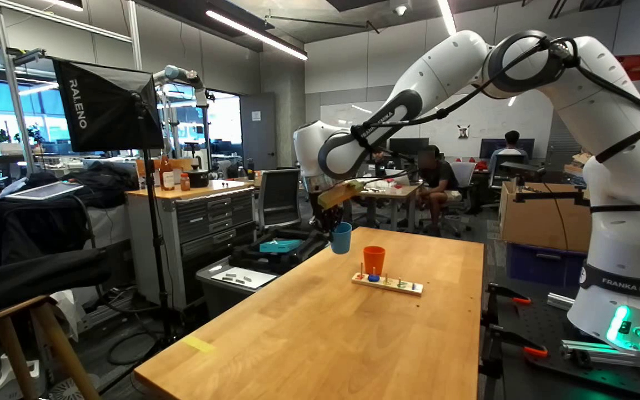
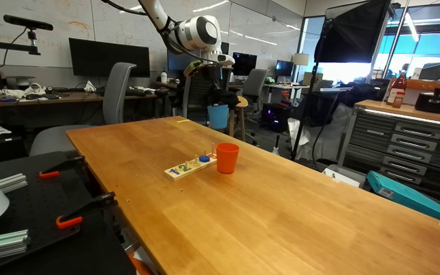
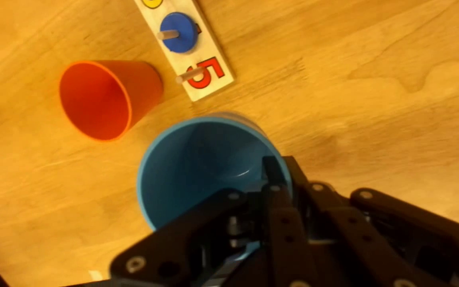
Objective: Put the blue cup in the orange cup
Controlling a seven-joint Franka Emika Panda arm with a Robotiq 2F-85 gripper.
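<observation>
step: carry, roughly mid-task I'd say; blue cup (image 2: 218, 117) is up off the table (image 2: 281, 214), not yet above the orange cup (image 2: 227, 158)
gripper (image 3: 280, 169): clamped over the blue cup's rim, one tip inside, one outside, just the wall between them
blue cup: hangs in the air, roughly upright, in both exterior views
orange cup: stands upright on the table, mouth up; nothing visible inside from the wrist view
next move: needs a sideways shift to center over the orange mouth, then straight down, then release
risk: outer tip could catch the orange rim; similar diameters may make a snug fit
peg board (image 2: 191, 169): just beside the orange cup, thin gap in the wrist view; blue disc (image 3: 185, 30) on one peg
table surface: wood, strip of yellow tape (image 1: 199, 344) near one end
room: softbox (image 1: 106, 105), drawer cabinet (image 1: 209, 219), whiteboard (image 2: 61, 46), people (image 1: 436, 176) seated at the back
</observation>
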